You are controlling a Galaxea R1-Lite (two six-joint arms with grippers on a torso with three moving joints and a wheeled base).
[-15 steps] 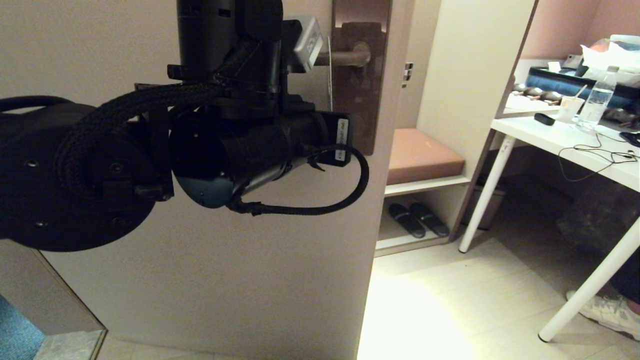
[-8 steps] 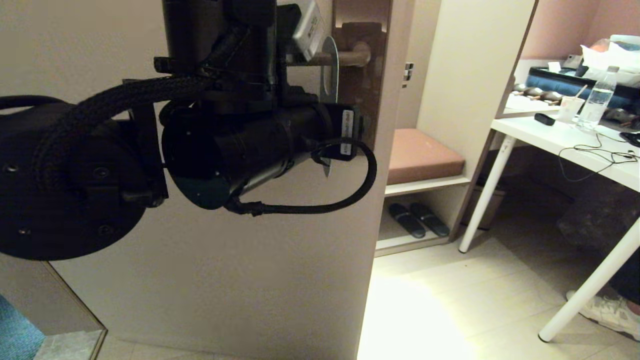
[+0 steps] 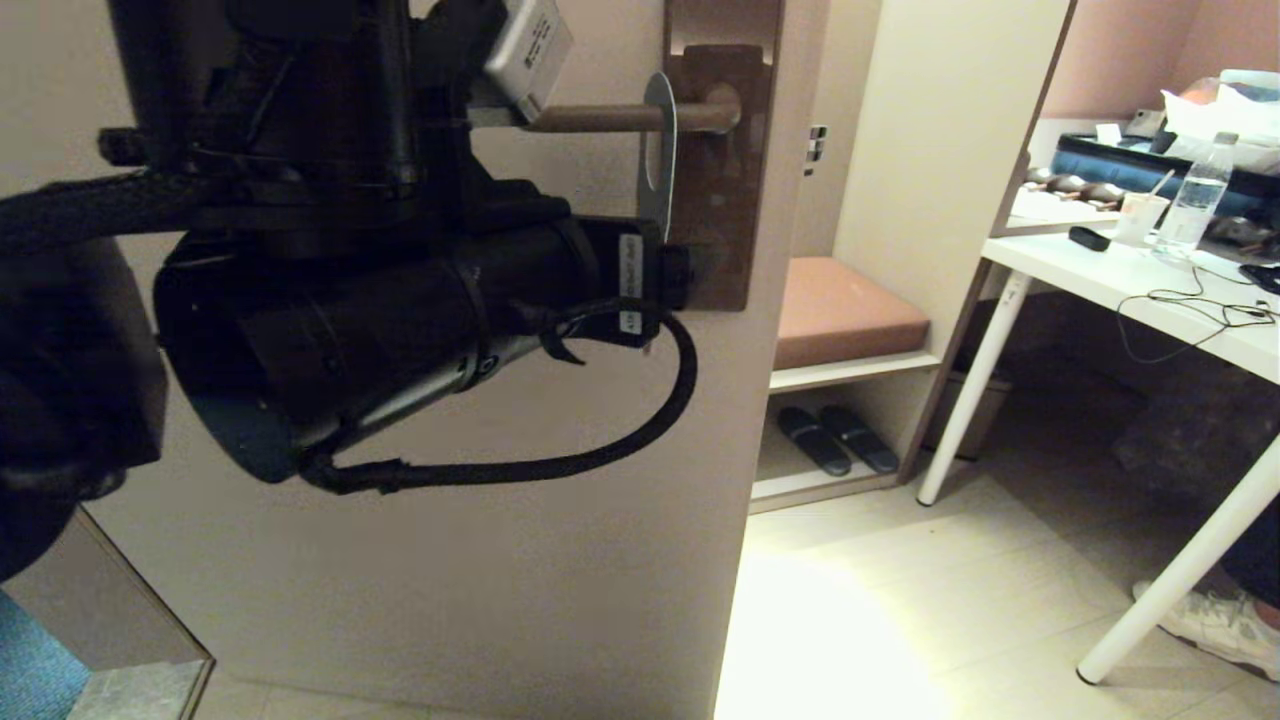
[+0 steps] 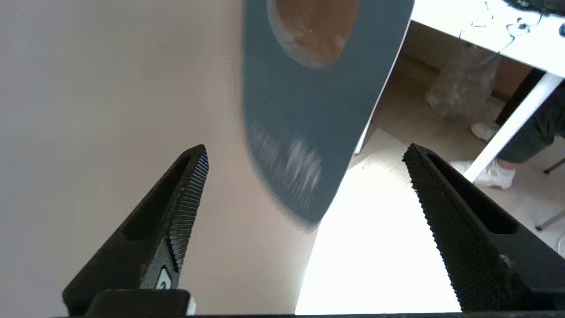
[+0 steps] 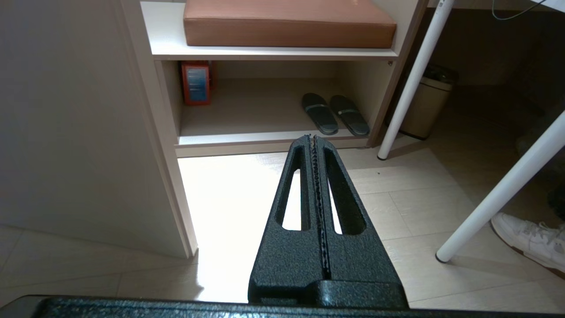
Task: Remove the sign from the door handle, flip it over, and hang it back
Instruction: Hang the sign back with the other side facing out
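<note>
The sign (image 3: 657, 150) hangs on the door handle (image 3: 610, 118), nearly edge-on in the head view, next to the dark bronze plate (image 3: 725, 210). In the left wrist view its slate-blue face (image 4: 309, 110) shows, blurred, with the brown handle (image 4: 311, 26) through its round hole. My left gripper (image 4: 304, 148) is open and empty. It sits level with the sign's lower end and does not touch it. My left arm (image 3: 400, 280) hides that gripper in the head view. My right gripper (image 5: 313, 138) is shut and empty, low above the floor.
The door's edge (image 3: 775, 400) stands beside a shelf unit with a brown cushion (image 3: 840, 310) and slippers (image 3: 835, 438). A white table (image 3: 1150, 290) with a bottle (image 3: 1195, 205) stands at the right. A person's shoe (image 3: 1215, 620) is by a table leg.
My left arm has drawn back to the left and nearer the head camera, away from the handle. The sign stays on the lever.
</note>
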